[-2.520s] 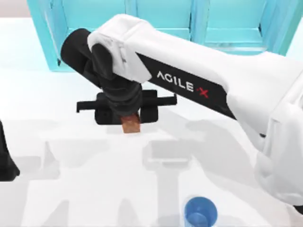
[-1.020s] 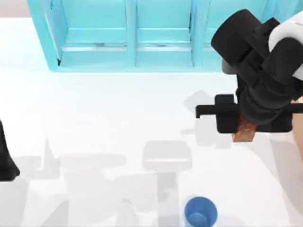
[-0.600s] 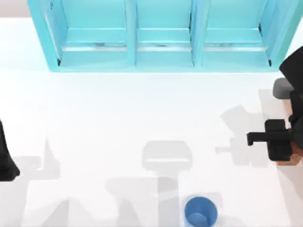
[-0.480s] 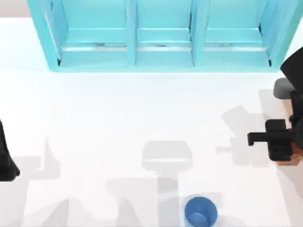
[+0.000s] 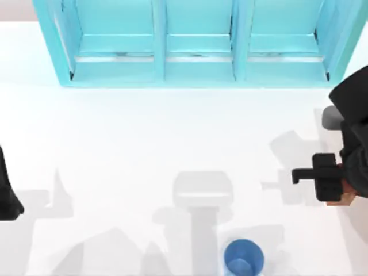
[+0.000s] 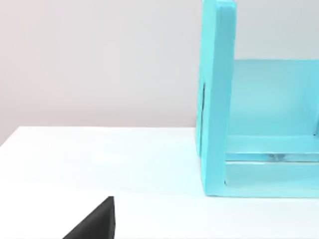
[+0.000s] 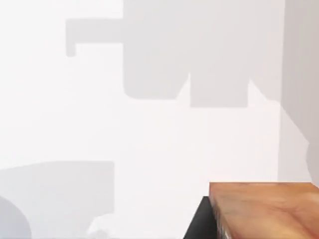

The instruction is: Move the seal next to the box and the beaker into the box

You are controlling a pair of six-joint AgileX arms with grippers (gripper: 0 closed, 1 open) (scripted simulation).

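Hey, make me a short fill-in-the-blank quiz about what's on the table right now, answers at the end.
1. The seal is held by the ____ gripper.
2. The beaker is coloured ____.
3. The shelf unit at the table's far side has ____ compartments in the top view.
4. The left arm is parked at the table's ____ edge.

Answers: right; blue; three; left
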